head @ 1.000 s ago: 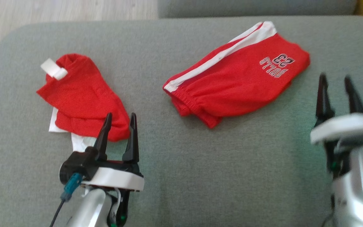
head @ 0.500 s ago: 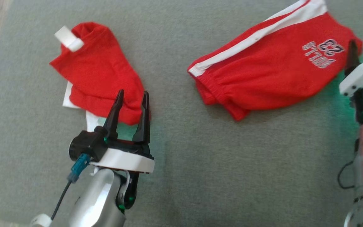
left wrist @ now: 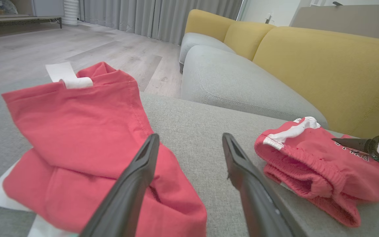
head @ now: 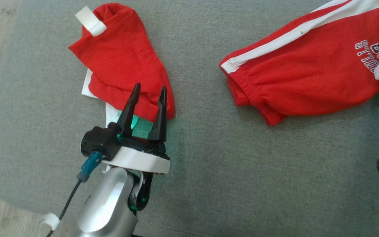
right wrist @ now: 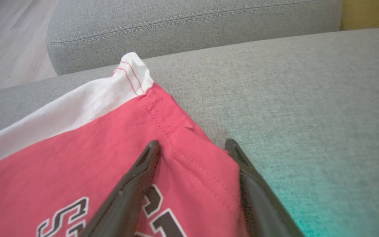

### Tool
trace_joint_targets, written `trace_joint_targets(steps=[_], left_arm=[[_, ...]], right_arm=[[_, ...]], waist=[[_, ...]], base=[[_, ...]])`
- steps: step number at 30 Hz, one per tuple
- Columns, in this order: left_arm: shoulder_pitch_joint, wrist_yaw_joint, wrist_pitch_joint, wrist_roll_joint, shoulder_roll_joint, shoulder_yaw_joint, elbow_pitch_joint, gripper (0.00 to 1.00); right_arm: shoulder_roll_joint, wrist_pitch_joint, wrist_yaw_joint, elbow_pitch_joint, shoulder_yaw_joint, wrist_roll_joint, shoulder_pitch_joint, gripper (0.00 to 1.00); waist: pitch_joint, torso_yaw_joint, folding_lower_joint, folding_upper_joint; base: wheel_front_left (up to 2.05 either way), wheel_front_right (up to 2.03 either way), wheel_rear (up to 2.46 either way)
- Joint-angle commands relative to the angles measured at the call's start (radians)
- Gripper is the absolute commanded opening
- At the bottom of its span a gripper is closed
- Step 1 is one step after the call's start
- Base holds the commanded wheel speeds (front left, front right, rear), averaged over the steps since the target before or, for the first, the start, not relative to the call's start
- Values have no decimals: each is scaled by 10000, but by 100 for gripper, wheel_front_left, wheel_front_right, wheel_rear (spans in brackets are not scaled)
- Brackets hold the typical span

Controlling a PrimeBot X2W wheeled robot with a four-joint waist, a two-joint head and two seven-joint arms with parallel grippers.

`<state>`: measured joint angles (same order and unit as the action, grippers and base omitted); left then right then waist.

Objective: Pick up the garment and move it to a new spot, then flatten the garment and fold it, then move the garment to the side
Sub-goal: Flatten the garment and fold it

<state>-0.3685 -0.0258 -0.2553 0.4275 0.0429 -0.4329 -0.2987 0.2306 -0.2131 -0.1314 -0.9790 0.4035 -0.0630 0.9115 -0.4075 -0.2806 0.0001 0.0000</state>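
Red shorts (head: pixel 308 75) lay folded on the grey cushion (head: pixel 229 171), toward its right side, white side stripe along the far edge, printed lettering near the right end. Elastic waistband faced the cushion's middle.

Red top (head: pixel 120 62) lay crumpled on the left side, well apart from the shorts. A white tab (head: pixel 90 21) stuck out at its far end and white fabric (head: pixel 86 87) showed under its near edge.

Right gripper (right wrist: pixel 192 142): fingers spread, straddling the hem corner of the shorts by the lettering, with cloth between them. Not pinched. Contact with the cloth could not be told.

Left gripper (head: pixel 150 86): fingers spread, nothing held. Tips were over the near edge of the red top. In the left wrist view one finger overlapped the cloth and the other stood over bare cushion.

Background: yellow sofa (left wrist: pixel 324 65) and wood floor (left wrist: pixel 77 46) beyond the cushion.
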Motion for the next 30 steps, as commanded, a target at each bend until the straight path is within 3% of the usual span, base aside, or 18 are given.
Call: trace_joint_targets(steps=[1, 2, 4, 17, 30], left_arm=[[-247, 87, -64, 70, 77, 196, 331, 100], [-262, 116, -64, 101, 77, 177, 342, 100], [-276, 166, -64, 137, 76, 168, 349, 100], [-25, 226, -65, 34, 75, 330, 187, 100], [390, 181, -65, -78, 74, 517, -21, 100]], right_arm=[[-36, -134, 7, -40, -309, -7, 132, 100], [-12, -185, 7, -200, -412, 20, 177, 100], [31, -246, 7, -468, -595, 75, 254, 0], [206, 1589, 7, -774, -1721, 1257, 132, 0], [648, 2258, 7, 66, -1255, 2435, -1874, 0]], waist=[[-44, -49, -1, 0], [-56, -59, -1, 0], [-58, -59, -1, 0], [848, 764, -1, 0], [1943, 1754, -1, 0]], base=[[0, 0, 0], [0, 0, 0], [0, 0, 0], [0, 0, 0], [0, 0, 0]])
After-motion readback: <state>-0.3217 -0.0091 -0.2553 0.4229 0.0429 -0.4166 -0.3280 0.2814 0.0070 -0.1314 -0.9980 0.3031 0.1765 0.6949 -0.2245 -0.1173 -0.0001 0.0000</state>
